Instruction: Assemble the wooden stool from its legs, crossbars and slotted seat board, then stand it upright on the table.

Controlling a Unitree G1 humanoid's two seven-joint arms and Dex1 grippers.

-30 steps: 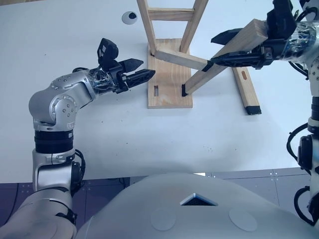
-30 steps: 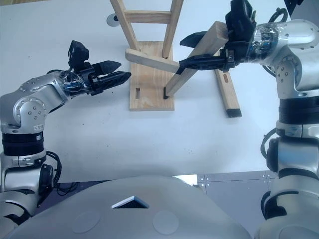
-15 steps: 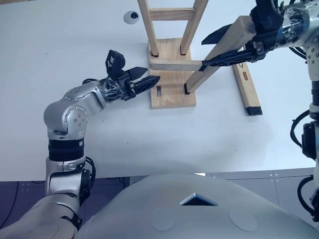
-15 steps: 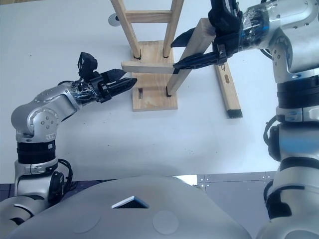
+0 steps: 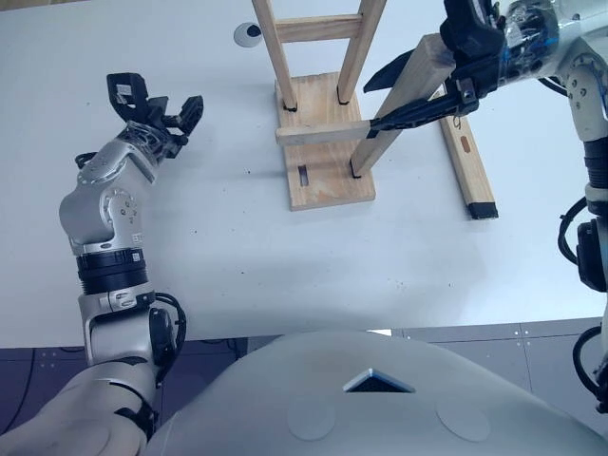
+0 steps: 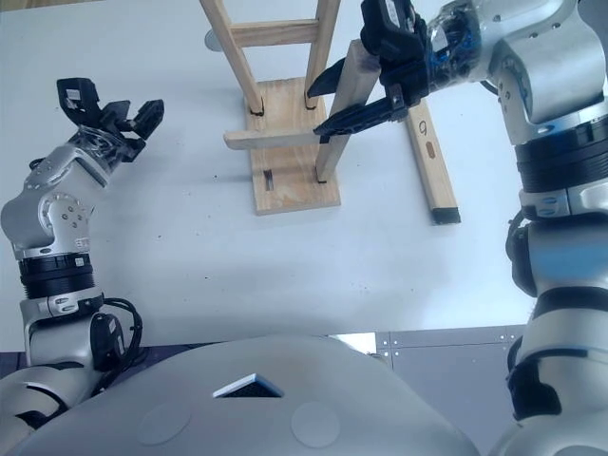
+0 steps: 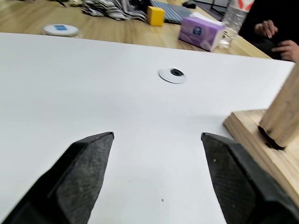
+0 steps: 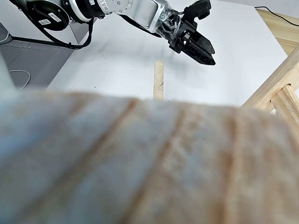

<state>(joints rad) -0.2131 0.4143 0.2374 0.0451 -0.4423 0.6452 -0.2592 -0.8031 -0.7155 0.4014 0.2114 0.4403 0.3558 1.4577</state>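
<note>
- The seat board (image 5: 323, 176) is lying flat at the bench's 12 o'clock, and a leg (image 5: 404, 100) is straightening over its 3 o'clock slot.
- The right gripper (image 5: 375, 104) is pinching that leg.
- The left gripper (image 7: 156, 140), spread and empty, is retreating toward 9 o'clock, probably leaving the seating to the right arm.

**Left hand spread, right hand clamped**

The left arm (image 5: 100, 204) is bent sharply at the elbow on the robot's left side. Its forearm is angled forward and its wrist is turned inward. The left hand (image 5: 176, 106) is empty, with its two dark fingers (image 7: 79, 175) set wide apart. The right arm (image 5: 570, 43) reaches in from the right, forearm pointing toward the middle. The right hand (image 5: 394, 93) has one finger on either side of a tilted wooden leg (image 5: 380, 141), gripping it.
</note>
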